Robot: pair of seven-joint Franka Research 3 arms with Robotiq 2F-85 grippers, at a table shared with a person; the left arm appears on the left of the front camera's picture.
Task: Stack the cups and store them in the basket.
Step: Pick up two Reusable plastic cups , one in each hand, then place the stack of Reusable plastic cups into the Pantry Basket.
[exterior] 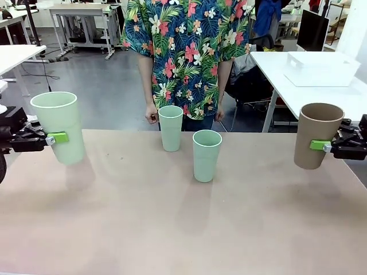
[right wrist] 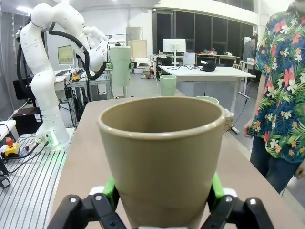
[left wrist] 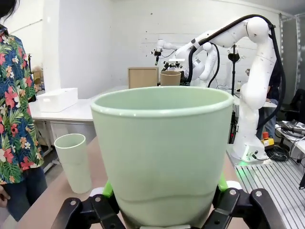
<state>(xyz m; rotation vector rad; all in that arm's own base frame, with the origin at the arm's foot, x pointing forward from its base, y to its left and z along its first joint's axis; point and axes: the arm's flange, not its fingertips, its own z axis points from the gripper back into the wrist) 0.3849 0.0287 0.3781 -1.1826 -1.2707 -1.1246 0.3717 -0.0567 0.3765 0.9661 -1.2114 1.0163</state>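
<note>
left gripper [exterior: 57, 138] is clamping a mint cup [exterior: 59, 127] aloft at 9 o'clock, right gripper [exterior: 319, 145] the brown cup [exterior: 316, 135] at 3, probably for stacking. two loose cups [exterior: 171, 128] [exterior: 206, 154] are standing centre; basket [exterior: 321, 69] is sitting at 2 o'clock.

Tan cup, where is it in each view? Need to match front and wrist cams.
Front: tan cup at the right edge, held by the right hand.
Left wrist: tan cup small, top centre, just above the rim of the mint cup.
Right wrist: tan cup large, centre foreground.
Shared landmark: the person's floral shirt.
</note>
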